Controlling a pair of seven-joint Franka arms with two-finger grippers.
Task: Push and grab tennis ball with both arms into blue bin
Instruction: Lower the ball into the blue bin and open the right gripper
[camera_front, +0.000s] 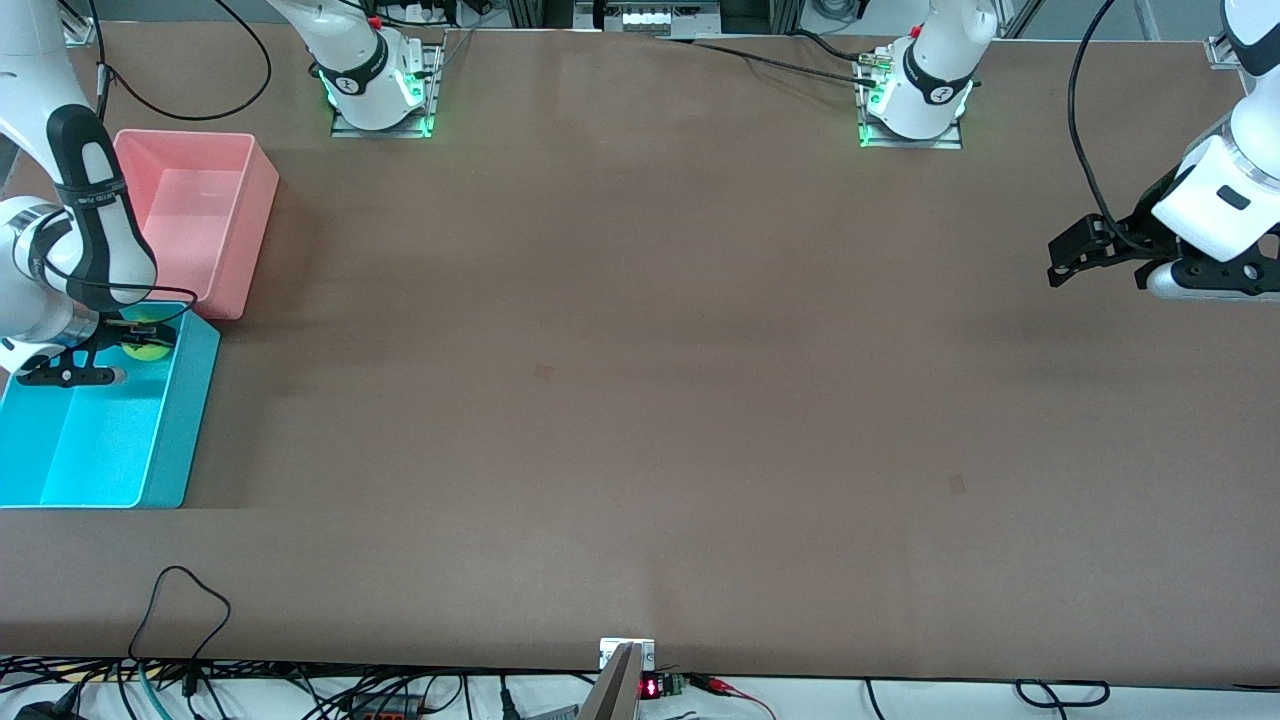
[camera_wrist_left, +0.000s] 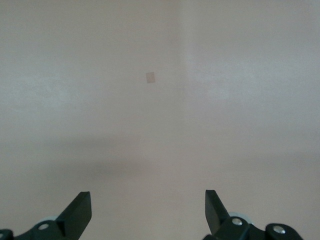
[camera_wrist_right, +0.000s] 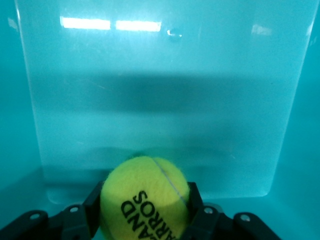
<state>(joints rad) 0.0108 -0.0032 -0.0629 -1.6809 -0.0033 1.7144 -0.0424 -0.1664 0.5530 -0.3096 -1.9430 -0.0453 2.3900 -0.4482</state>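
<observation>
Nearly done: fuzzy yellow-green tennis ball (camera_wrist_right: 145, 197) clamped in right gripper (camera_front: 140, 338) over cyan-blue plastic bin (camera_front: 185, 420) at right-arm bench edge, release pending; left gripper (camera_wrist_left: 148, 212) spread wide, waiting above bare tabletop.

The ball (camera_wrist_right: 145, 197) looks fuzzy like felt. The blue bin (camera_wrist_right: 165, 100) is smooth, shiny plastic. The pink bin (camera_front: 200, 215) looks like smooth plastic too. The brown bench (camera_front: 640, 400) is flat and dull.
</observation>
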